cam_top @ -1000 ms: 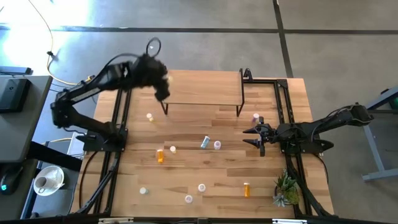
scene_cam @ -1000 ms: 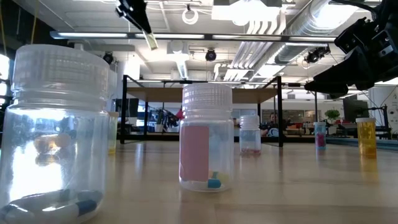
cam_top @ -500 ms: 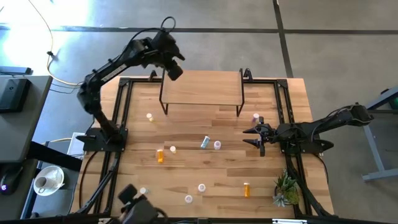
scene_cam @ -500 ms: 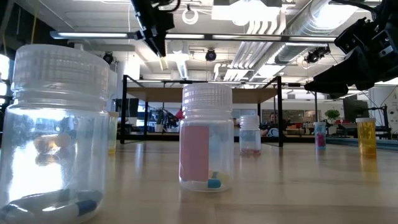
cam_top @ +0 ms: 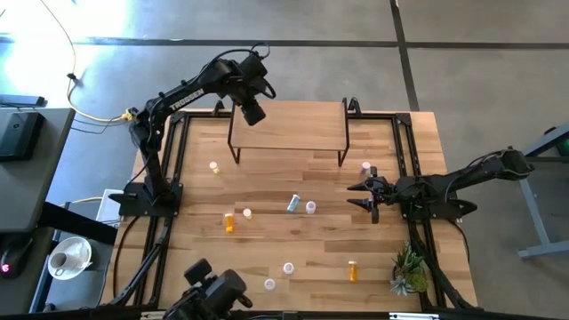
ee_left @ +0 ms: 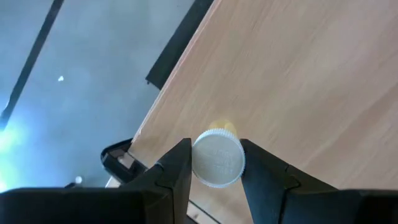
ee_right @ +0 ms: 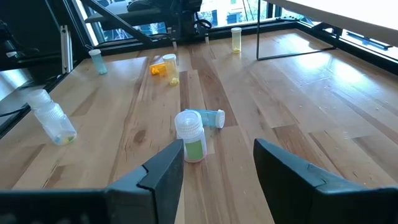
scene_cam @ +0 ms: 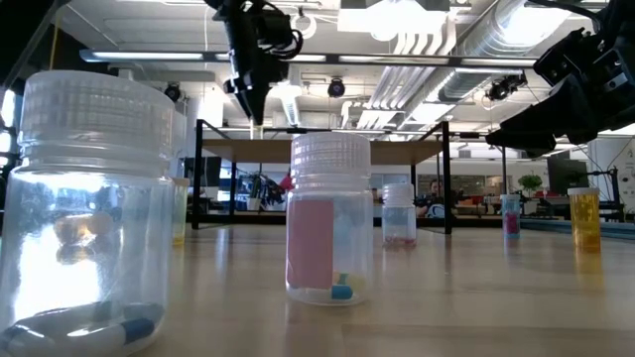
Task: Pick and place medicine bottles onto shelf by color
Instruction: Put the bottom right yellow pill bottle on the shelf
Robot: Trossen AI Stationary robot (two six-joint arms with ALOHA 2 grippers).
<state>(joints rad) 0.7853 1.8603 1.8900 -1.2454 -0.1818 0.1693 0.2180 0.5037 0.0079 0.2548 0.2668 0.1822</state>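
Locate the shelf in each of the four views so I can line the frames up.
High view: shelf at top centre of the table, left gripper over its left end.
Low view: shelf in the background, a thin board on black legs, behind the near bottles.
Left wrist view: shelf fills the frame under the held yellow bottle.
Right wrist view: shelf at upper right.
Shared landmark: its black legs.

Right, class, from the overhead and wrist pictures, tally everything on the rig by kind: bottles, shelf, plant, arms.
Small plastic pill bottles loose on the wooden tabletop: 10
Yellow pill bottle in the left gripper: 1
Light-wood shelf on black legs: 1
Green potted plant: 1
Dark robot arms: 2
Total: 15
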